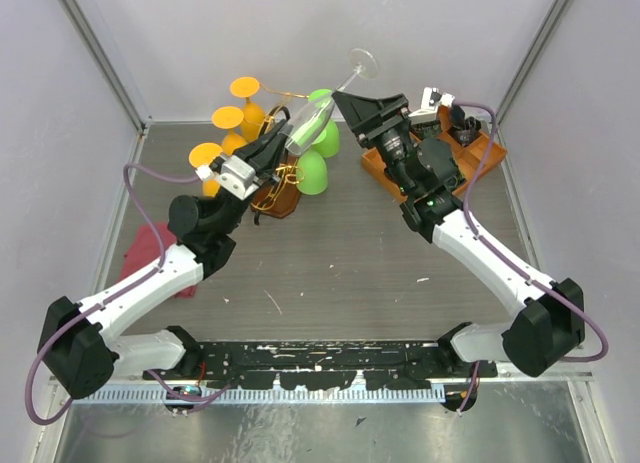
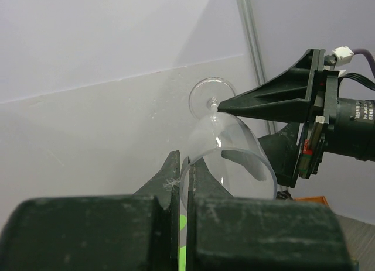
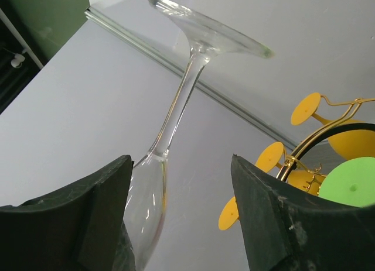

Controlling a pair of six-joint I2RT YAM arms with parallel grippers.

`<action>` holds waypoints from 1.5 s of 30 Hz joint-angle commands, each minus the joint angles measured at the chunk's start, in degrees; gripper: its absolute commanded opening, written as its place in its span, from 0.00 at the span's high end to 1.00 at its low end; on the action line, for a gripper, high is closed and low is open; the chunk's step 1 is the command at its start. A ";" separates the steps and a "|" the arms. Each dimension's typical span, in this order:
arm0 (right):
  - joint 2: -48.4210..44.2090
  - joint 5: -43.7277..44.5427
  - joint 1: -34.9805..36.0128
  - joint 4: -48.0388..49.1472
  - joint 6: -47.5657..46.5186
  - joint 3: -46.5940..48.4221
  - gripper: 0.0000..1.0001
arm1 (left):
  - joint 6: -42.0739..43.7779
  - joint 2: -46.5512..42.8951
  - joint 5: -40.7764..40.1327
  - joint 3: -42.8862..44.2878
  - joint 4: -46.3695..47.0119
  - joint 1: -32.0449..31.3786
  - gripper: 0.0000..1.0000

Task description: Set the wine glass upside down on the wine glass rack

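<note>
A clear wine glass (image 1: 308,118) hangs tilted in the air over the rack, its foot (image 1: 362,61) pointing up and to the back. My left gripper (image 1: 283,135) is shut on the rim of its bowl; the left wrist view shows the fingers pinching the rim (image 2: 187,164). My right gripper (image 1: 345,101) is open, and its fingers straddle the glass where the bowl meets the stem (image 3: 180,101); the bowl lies against its left finger (image 3: 88,212). The wine glass rack (image 1: 283,173) has gold wire arms and a brown wooden base (image 1: 272,200). Its dark hoop (image 3: 328,130) shows in the right wrist view.
Orange glasses (image 1: 228,116) and green glasses (image 1: 312,171) hang on the rack. An orange compartment tray (image 1: 470,143) holding dark parts stands at the back right. A red cloth (image 1: 150,253) lies at the left. Grey walls enclose the table.
</note>
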 commanded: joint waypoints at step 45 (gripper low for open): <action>5.85 -6.96 -2.56 15.77 4.22 4.12 0.94 | 0.75 -0.91 -0.97 -1.25 0.68 -0.33 0.84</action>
